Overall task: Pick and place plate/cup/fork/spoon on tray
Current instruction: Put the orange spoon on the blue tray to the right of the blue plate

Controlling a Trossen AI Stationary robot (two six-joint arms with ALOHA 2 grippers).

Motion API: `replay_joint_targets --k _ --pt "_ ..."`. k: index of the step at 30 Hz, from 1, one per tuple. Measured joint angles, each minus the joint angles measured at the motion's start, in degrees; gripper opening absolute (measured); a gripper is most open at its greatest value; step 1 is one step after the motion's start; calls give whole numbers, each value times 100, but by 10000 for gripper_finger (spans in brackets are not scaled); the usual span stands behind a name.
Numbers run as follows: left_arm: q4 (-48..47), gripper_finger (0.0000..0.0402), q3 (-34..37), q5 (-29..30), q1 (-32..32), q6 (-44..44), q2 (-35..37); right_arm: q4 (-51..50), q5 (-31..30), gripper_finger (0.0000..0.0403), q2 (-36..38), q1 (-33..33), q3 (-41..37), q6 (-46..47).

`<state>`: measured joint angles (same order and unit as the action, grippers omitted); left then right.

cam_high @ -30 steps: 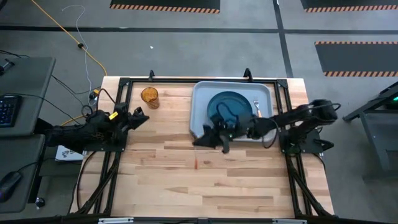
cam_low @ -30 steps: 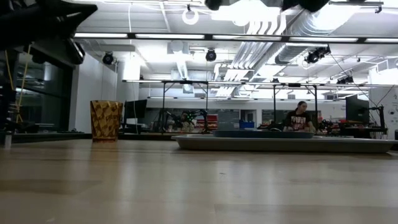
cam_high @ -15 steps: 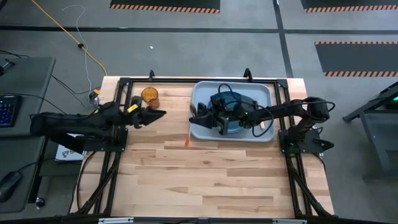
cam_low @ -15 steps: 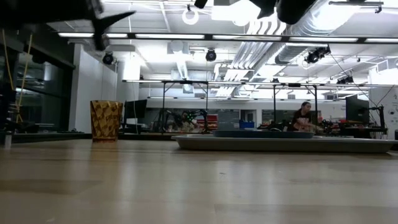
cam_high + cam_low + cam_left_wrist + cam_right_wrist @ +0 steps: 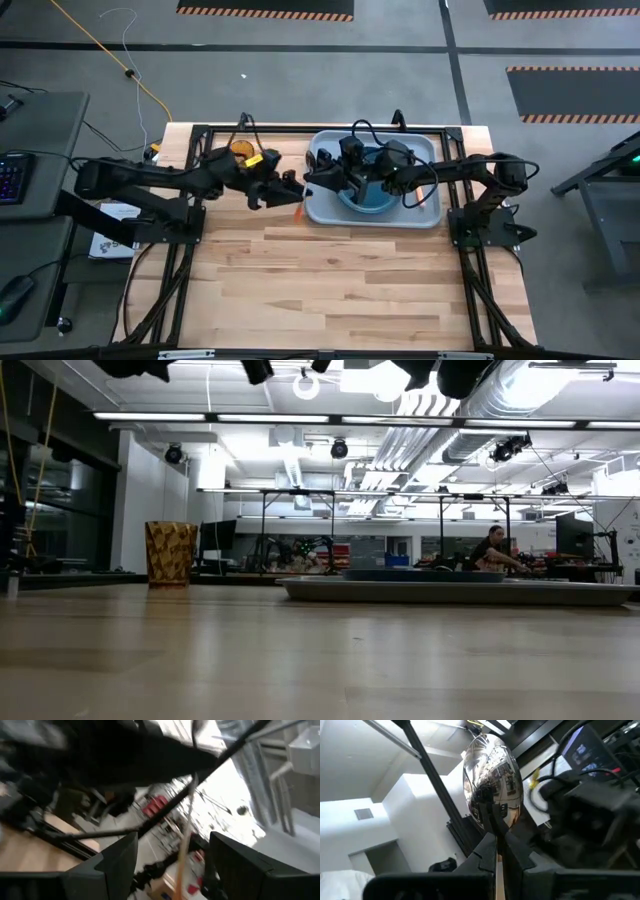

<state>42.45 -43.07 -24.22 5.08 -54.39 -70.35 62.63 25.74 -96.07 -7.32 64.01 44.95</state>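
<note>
A small spoon with a silver metal bowl (image 5: 492, 782) and an orange-red handle (image 5: 300, 211) was pinched between the right gripper's (image 5: 312, 186) closed dark fingers (image 5: 485, 854), the bowl upright in the right wrist view. From above, the handle's orange tip showed over the light wooden table (image 5: 330, 290), just off the left edge of the large grey-blue rectangular tray (image 5: 322, 210) with rounded corners. On that tray sat the round dark teal-blue plate (image 5: 372, 200), largely covered by the right arm, which stretched across it from the table's right side. The left gripper (image 5: 285, 188) hung close beside the right gripper, its fingers (image 5: 116, 862) spread apart and holding nothing, with a thin orange strip (image 5: 184, 845) showing between them. The small translucent amber tumbler (image 5: 171, 553) stood near the table's far left corner, well apart from the tray. Beyond the table, a person (image 5: 492, 547) was bent over a workbench.
</note>
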Motion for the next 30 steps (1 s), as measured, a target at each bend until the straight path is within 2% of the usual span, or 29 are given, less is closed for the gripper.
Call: replay_joint_targets --k 8,11,16,22,24,30 --pt "-61 235 -144 -119 -118 -54 -225 -24 290 0 0 -259 0 38" --pt "-119 220 -144 -104 -114 -47 -187 -26 495 0 0 -387 0 167" --pt "-374 149 -146 -95 -92 16 -188 -22 703 0 0 -550 0 319" --pt "-606 23 -146 -100 -18 162 -183 -1 842 0 0 -594 0 452" --pt "-596 9 -146 -134 26 206 -181 21 878 0 0 -594 0 489" --pt "-877 3 -146 -126 139 284 -60 -22 1017 10 2 -692 0 1189"
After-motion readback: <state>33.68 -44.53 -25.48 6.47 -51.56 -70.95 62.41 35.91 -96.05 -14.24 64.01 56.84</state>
